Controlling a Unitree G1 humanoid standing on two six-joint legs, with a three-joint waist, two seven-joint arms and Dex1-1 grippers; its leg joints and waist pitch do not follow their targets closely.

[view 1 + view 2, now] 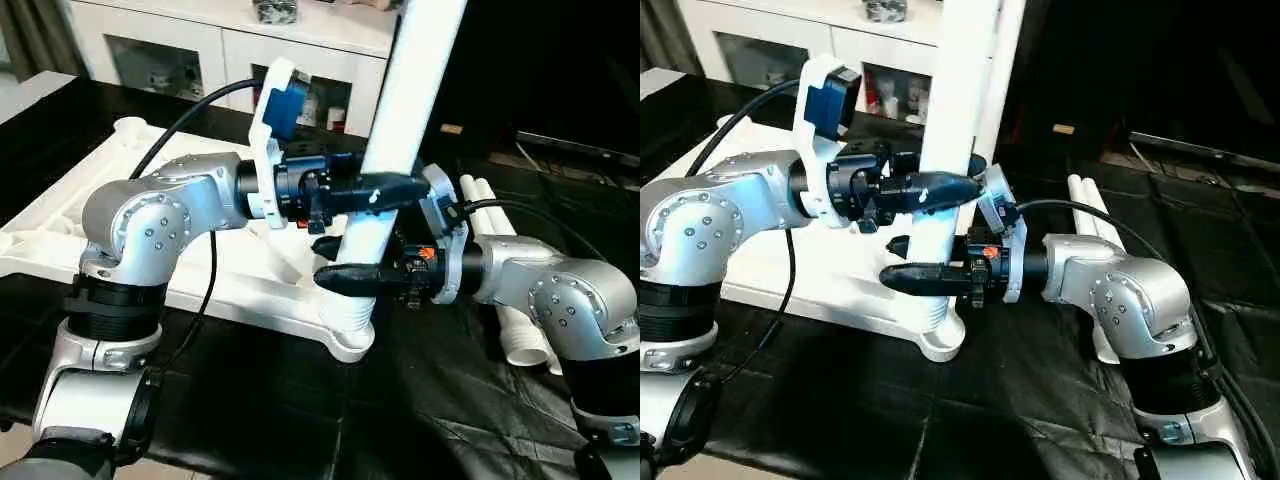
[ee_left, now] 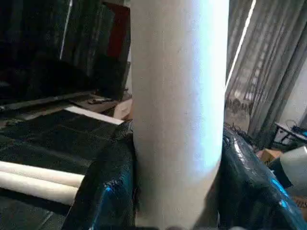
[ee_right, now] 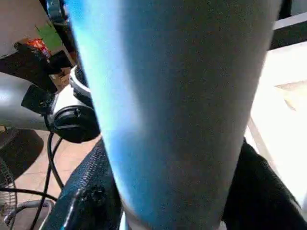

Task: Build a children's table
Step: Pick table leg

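The white tabletop [image 1: 60,215] lies upside down on the black surface, ribbed underside up. One white leg [image 1: 405,100] stands upright, slightly tilted, with its ridged lower end in the near corner socket [image 1: 350,340]. My left gripper [image 1: 385,188] is shut on this leg from the left, its black fingers [image 2: 103,191] pressed against both sides of the tube. Just below it, my right gripper [image 1: 340,262] comes in from the right, and its fingers [image 3: 86,201] are closed on the same leg a short way above the socket.
Two more white legs [image 1: 520,340] lie side by side on the black surface to the right, behind my right forearm. A white cabinet with glass doors [image 1: 230,50] stands behind the table. A black cable [image 1: 200,300] hangs from my left wrist across the tabletop's near edge.
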